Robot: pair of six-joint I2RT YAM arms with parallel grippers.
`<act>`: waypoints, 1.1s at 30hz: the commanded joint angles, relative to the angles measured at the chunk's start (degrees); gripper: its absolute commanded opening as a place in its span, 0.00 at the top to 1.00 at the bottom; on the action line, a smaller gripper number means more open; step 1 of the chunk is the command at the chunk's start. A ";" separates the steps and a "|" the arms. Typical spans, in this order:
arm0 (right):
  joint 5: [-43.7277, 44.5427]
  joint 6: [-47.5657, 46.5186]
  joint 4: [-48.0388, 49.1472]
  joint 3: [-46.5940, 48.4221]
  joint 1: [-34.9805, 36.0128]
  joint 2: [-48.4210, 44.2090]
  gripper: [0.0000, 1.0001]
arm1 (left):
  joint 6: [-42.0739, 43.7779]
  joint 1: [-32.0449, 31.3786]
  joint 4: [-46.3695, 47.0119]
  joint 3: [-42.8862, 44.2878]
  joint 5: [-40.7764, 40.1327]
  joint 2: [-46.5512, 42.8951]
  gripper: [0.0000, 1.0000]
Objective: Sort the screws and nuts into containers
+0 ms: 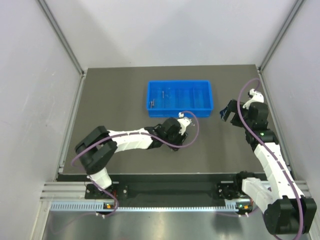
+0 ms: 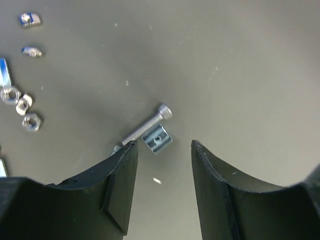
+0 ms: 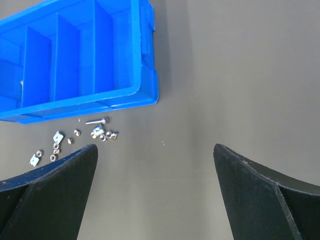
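Robot lab: grey-walled test cell (image 1: 30,100), aluminium rail (image 1: 150,205).

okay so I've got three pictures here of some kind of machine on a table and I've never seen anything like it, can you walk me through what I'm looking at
These are two robot arms bolted to a table's near edge. The overhead picture shows both: the left claw near a blue tray with compartments, the right claw off to the side.

The other two pictures come from cameras on each wrist, so the dark shapes at the bottom are the claw's own fingers.

The left wrist view shows its claw open just above a screw lying against a small square nut, with more nuts nearby. Nothing is held.

The right claw is wide open and empty, looking at the tray and loose hardware beside it.
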 commanded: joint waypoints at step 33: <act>1.30 0.20 0.80 0.22 0.37 0.24 0.00 | -1.44 0.29 -0.73 7.87 -14.60 12.76 1.00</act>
